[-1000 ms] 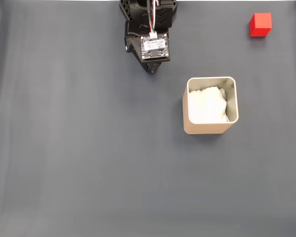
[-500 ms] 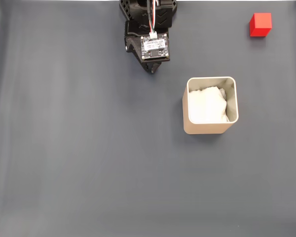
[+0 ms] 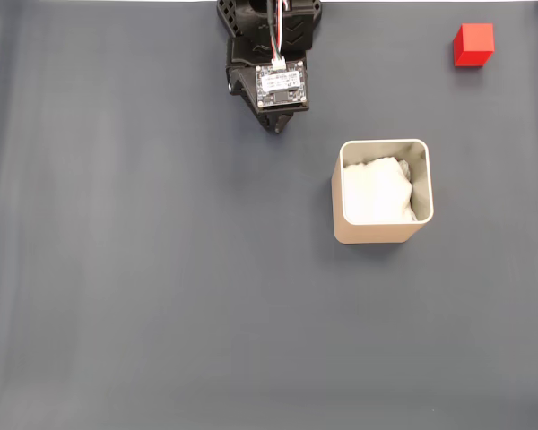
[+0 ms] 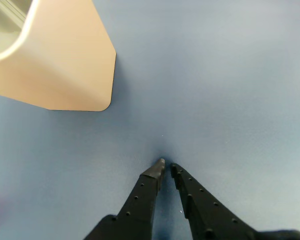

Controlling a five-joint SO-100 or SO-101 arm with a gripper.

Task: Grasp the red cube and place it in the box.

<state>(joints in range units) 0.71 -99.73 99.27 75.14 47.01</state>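
The red cube (image 3: 473, 45) rests on the grey mat at the top right of the fixed view. The beige box (image 3: 382, 235) with white padding inside stands right of centre, well below and left of the cube. My black arm hangs at the top centre, its gripper (image 3: 275, 128) pointing down toward the mat, up and left of the box. In the wrist view the gripper (image 4: 167, 166) is shut with nothing between its fingers, tips close to the mat, and the box wall (image 4: 65, 65) fills the upper left.
The grey mat (image 3: 161, 296) spreads wide and bare to the left and below the box. Its top edge runs just behind the arm's base.
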